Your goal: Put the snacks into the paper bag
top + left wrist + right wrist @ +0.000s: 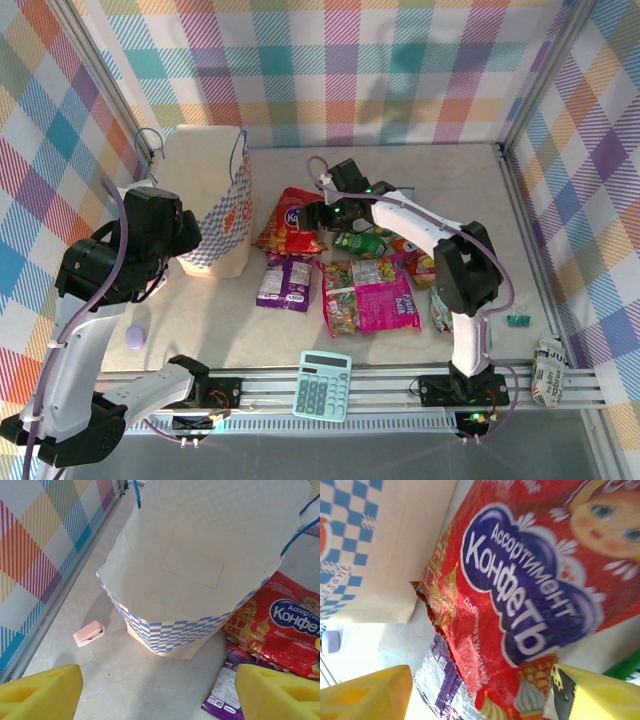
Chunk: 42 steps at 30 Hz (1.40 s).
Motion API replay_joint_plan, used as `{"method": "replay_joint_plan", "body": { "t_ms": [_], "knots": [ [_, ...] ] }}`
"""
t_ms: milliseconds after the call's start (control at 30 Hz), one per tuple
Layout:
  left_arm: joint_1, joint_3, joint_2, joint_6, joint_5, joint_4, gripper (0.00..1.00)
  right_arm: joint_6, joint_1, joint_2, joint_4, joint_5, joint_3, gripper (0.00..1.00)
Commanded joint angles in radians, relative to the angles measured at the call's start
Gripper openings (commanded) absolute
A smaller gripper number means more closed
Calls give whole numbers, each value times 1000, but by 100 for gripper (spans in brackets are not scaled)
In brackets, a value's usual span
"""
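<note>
The paper bag [205,200] stands upright at the left, its mouth facing up; in the left wrist view the bag [200,565] is seen from above. My left gripper [185,235] hovers by its near side, open, with bare table between the yellow fingers [40,692]. The red-orange snack packet [290,232] lies right of the bag. My right gripper [318,215] is open just over it, the packet's lower corner [530,595] lying between the wide-apart fingers [367,697]. A purple packet [285,282], magenta packet [375,300], green packet [358,243] and orange packet [415,255] lie on the table.
A teal calculator [322,385] sits at the front rail. A pink clip [89,632] lies left of the bag, a lilac one [135,337] nearer the front. A teal packet [440,312] lies by the right arm. Checkered walls close in three sides.
</note>
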Motion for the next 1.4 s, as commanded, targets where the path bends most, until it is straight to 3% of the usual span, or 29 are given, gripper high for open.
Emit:
{"method": "replay_joint_plan", "body": {
  "t_ms": [0, 33, 133, 267, 367, 533, 700, 800, 933, 1000, 1100, 1367],
  "knots": [
    [13, -10, -20, -12, -19, -27, 80, 64, 15, 57, -96, 18, 69, 68],
    [14, -11, -23, -12, -20, -28, 80, 73, 17, 75, -114, 29, 80, 64],
    [16, -14, -35, -13, -34, -27, 80, 76, 16, 112, -158, 92, 102, 38],
    [19, -12, -45, -17, -66, -28, 80, 21, 14, 148, -219, 210, 143, 11],
    [22, -9, -45, -19, -79, -28, 80, -20, -4, 162, -250, 306, 173, 6],
    [28, -20, -34, -25, -94, -14, 81, -44, -95, 168, -286, 388, 211, 6],
    [59, -24, 2, -37, -117, -8, 82, -62, -153, 128, -273, 380, 173, 7],
    [72, -29, 40, -5, -35, 48, 82, -68, -153, 111, -275, 354, 165, 9],
    [72, -10, 109, 52, 99, 132, 80, -54, -153, 71, -270, 292, 153, 22],
    [71, 29, 167, 79, 154, 137, 79, -49, -151, 36, -265, 268, 145, 35],
    [61, 68, 244, 118, 184, 158, 79, -57, -151, -22, -257, 247, 137, 46],
    [52, 96, 341, 232, 204, 267, 83, -82, -151, -137, -254, 253, 117, 55]
  ]
}}
